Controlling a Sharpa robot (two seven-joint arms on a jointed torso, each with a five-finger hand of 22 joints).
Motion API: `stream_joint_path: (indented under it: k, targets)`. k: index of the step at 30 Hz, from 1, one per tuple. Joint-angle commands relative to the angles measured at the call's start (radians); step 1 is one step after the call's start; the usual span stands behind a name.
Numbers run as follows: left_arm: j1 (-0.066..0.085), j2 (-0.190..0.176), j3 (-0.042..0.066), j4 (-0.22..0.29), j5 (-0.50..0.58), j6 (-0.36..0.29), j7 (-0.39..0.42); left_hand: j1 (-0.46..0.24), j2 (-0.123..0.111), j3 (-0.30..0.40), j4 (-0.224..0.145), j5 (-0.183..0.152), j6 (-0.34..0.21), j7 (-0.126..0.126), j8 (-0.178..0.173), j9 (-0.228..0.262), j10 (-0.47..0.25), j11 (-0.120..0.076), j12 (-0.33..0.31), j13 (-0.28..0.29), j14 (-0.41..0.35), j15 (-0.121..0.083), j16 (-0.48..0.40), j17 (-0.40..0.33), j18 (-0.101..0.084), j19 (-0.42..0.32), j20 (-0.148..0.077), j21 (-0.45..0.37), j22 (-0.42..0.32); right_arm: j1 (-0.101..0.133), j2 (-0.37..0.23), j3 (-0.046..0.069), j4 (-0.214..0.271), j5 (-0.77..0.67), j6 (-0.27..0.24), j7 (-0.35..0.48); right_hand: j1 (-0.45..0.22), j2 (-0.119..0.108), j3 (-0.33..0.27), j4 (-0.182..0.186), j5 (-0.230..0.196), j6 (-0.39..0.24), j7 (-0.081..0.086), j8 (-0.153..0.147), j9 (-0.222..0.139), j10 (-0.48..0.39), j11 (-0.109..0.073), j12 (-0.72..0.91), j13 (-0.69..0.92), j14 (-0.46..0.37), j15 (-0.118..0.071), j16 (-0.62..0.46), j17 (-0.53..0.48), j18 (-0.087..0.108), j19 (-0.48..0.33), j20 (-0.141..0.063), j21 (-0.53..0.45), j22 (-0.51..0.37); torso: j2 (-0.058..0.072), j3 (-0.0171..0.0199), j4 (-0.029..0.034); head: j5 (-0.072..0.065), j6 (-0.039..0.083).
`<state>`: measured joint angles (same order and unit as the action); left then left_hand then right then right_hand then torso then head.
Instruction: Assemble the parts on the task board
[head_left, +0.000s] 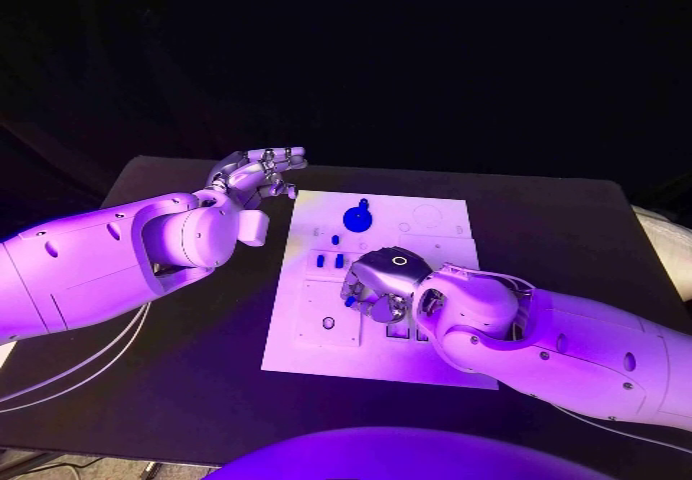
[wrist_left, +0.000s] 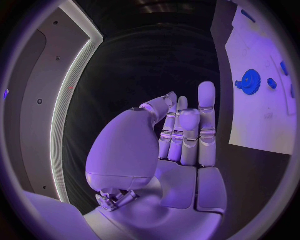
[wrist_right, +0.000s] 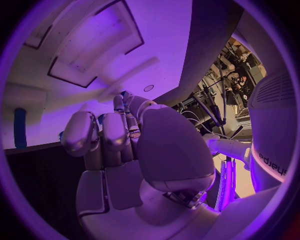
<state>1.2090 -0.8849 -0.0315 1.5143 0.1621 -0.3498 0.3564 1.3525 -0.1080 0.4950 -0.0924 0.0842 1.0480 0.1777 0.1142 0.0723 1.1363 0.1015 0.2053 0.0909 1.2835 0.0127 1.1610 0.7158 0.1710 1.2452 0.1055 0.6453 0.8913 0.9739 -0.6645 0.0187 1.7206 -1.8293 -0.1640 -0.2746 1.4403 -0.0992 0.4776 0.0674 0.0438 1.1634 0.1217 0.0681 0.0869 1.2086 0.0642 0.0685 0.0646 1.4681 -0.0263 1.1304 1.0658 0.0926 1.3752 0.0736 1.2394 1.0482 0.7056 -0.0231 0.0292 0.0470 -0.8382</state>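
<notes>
The white task board (head_left: 310, 345) lies in the middle of the black table. A blue gear (head_left: 355, 216) (wrist_left: 250, 81) sits near the board's far edge, and two small blue parts (head_left: 329, 261) stand in slots left of centre. My right hand (head_left: 378, 285) (wrist_right: 125, 150) hovers low over the board's middle with its fingers curled in. A small blue part (head_left: 352, 293) (wrist_right: 100, 119) shows between those fingertips, mostly hidden. My left hand (head_left: 260, 172) (wrist_left: 181, 135) is raised beside the board's far left corner, fingers stretched out and holding nothing.
Recessed pockets (wrist_right: 94, 45) and a further blue part (wrist_right: 20, 127) lie on the board ahead of the right hand. More small blue parts (wrist_left: 272, 83) sit next to the gear. Bare black table (head_left: 173, 380) surrounds the board on both sides.
</notes>
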Motion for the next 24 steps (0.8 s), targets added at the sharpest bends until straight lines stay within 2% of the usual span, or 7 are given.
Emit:
stream_joint_path:
  k: [1, 5, 12, 20, 24]
  targets:
    - [0.0, 0.002, 0.001, 0.002, -0.005, 0.019, 0.002, 0.011, -0.002, 0.0, -0.006, 0.005, -0.006, 0.001, 0.006, -0.001, -0.006, 0.0, 0.004, 0.001, -0.007, -0.001, -0.003, -0.001, 0.007, -0.006, 0.003, -0.005, -0.001, -0.002, 0.006, -0.006, -0.008, -0.02, 0.041, -0.025, -0.024, -0.003, -0.004, -0.001, 0.005, -0.019, 0.008, -0.008, -0.004, -0.02, 0.007, -0.009, -0.003, 0.035, 0.012, 0.004, 0.001, 0.007, 0.002, 0.005, 0.003, 0.0, 0.0, -0.0006, 0.0002, -0.002, 0.0]
    - [0.0, 0.002, 0.001, 0.003, -0.005, 0.021, 0.001, 0.011, -0.002, 0.0, -0.006, 0.006, -0.006, 0.001, 0.006, -0.001, -0.006, 0.0, 0.004, 0.001, -0.007, -0.001, -0.003, -0.001, 0.007, -0.006, 0.003, -0.005, -0.001, -0.002, 0.011, -0.009, -0.014, -0.02, 0.041, -0.031, -0.05, -0.025, -0.014, 0.001, 0.006, -0.063, 0.021, -0.008, -0.015, -0.094, 0.027, -0.01, -0.005, 0.033, 0.026, 0.006, -0.001, 0.008, -0.003, 0.017, -0.003, -0.009, 0.0, 0.0, 0.0007, -0.002, 0.0]
    - [0.0, 0.001, 0.001, 0.003, -0.005, 0.022, -0.002, 0.011, -0.002, 0.0, -0.007, 0.006, -0.007, 0.001, 0.006, -0.001, -0.008, 0.0, 0.004, 0.001, -0.008, 0.0, -0.004, -0.002, 0.008, -0.006, 0.003, -0.007, -0.002, -0.002, 0.011, -0.012, -0.015, -0.02, 0.018, -0.033, -0.059, -0.033, -0.024, -0.008, 0.006, -0.1, 0.021, -0.008, -0.021, -0.151, 0.034, -0.005, -0.003, 0.03, 0.033, 0.012, 0.001, 0.01, -0.007, 0.027, -0.006, -0.013, 0.0, -0.0008, 0.0003, -0.002, -0.002]
    - [0.0, 0.0, 0.001, 0.002, -0.005, 0.026, -0.007, 0.01, -0.003, -0.002, -0.007, 0.006, -0.009, 0.002, 0.006, -0.001, -0.01, 0.001, 0.005, 0.001, -0.009, 0.0, -0.004, -0.005, 0.008, -0.007, 0.004, -0.01, -0.004, -0.004, -0.019, -0.012, 0.011, -0.02, -0.064, -0.029, -0.058, -0.034, -0.029, -0.018, 0.008, -0.112, 0.024, -0.007, -0.021, -0.177, 0.038, -0.004, -0.003, 0.028, 0.036, 0.011, -0.004, 0.011, -0.008, 0.03, -0.006, -0.012, -0.001, 0.0005, -0.0011, -0.006, 0.001]
    - [0.0, -0.001, 0.0, 0.002, -0.005, 0.028, -0.009, 0.01, -0.003, -0.002, -0.007, 0.006, -0.01, 0.002, 0.006, -0.002, -0.012, 0.001, 0.006, 0.001, -0.009, 0.001, -0.005, -0.006, 0.008, -0.008, 0.004, -0.01, -0.004, -0.004, -0.056, -0.003, 0.046, -0.018, -0.109, -0.028, -0.059, -0.037, -0.033, -0.021, 0.008, -0.113, 0.025, -0.006, -0.02, -0.183, 0.039, -0.003, -0.002, 0.026, 0.037, 0.008, -0.008, 0.012, -0.009, 0.031, -0.007, -0.014, -0.002, 0.001, -0.003, -0.008, 0.005]
